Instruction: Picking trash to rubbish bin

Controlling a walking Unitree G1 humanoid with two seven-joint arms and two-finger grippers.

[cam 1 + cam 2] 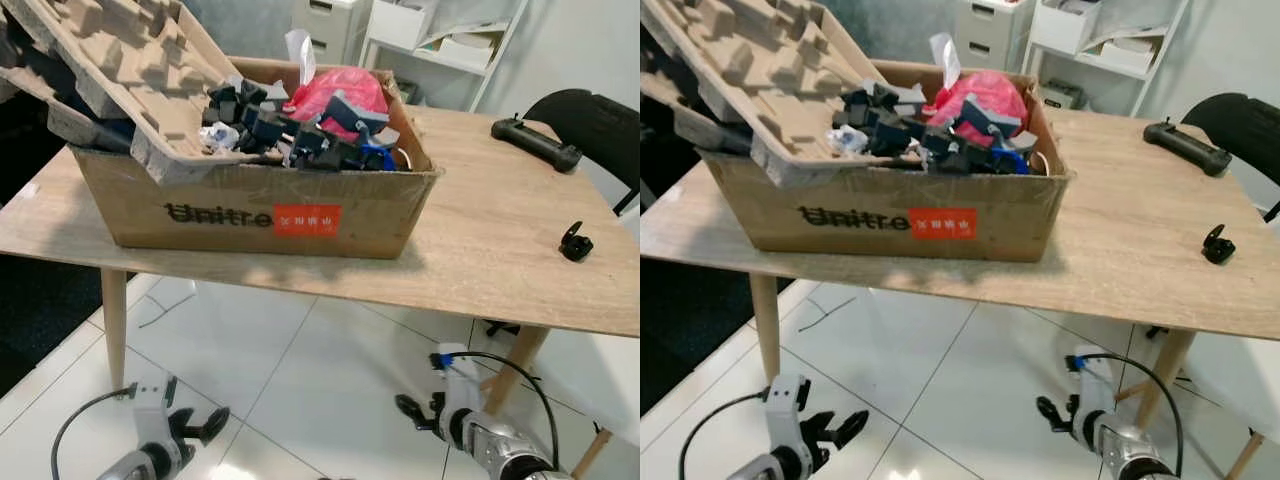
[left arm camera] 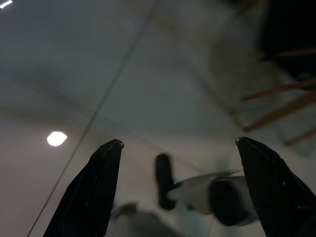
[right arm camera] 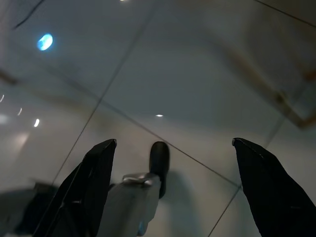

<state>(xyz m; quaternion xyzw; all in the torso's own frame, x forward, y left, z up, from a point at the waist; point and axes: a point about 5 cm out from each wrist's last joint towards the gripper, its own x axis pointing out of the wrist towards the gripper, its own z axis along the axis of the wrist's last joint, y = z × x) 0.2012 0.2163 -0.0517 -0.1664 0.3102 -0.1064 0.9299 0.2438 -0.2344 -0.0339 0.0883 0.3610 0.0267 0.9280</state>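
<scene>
A big brown cardboard box [image 1: 250, 215] with black letters and a red label sits on the light wooden counter [image 1: 500, 240]. It is high above both end effectors and in front of them. The box is full of trash. A red crumpled plastic bag [image 1: 345, 90] sits near the back of the box. A heap of small black and blue plastic parts [image 1: 300, 130] lies in the middle. A grey-brown moulded paper tray [image 1: 110, 70] leans out over the side of the box that is above the left end effector.

The left end effector [image 1: 195, 428] hangs low over the white tiled floor [image 1: 280, 370], and its two black fingers are spread apart with nothing between them. The right end effector [image 1: 412, 412] hangs low too, close to a wooden counter leg [image 1: 515, 365], and its fingers are also spread wide and hold nothing.

Up on the counter, above and past the right end effector, lie a long black controller [image 1: 535, 143] and a small black clip [image 1: 575, 243]. A black chair [image 1: 595, 125] stands behind the counter on that side. White shelves [image 1: 440, 45] stand at the back wall.
</scene>
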